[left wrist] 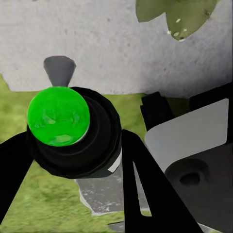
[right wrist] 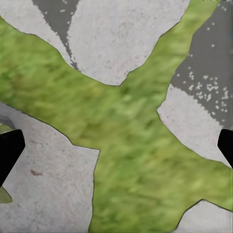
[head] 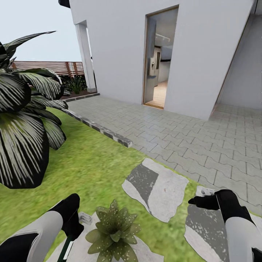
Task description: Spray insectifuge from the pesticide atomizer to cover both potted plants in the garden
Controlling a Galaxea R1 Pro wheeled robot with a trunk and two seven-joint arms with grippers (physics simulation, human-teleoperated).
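A home's back garden. Grass lawn [head: 91, 160] with grey stepping slabs [head: 160, 189] meets a paved patio [head: 189, 134] beside a white house wall [head: 203, 47]. An open doorway [head: 160, 58] shows a room inside; a slatted wooden fence [head: 54, 67] closes the far side.

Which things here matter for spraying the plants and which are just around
Part of the job:
- potted plant, low speckled rosette by the left arm
- atomizer, green-topped, in the left gripper

Just around:
- grass lawn
- tall palm
- stone slabs
- paved patio
- house doorway
- right gripper, open, empty

L gripper [head: 74, 227] clamped, pointing down; R gripper [right wrist: 116, 145] spread wide.
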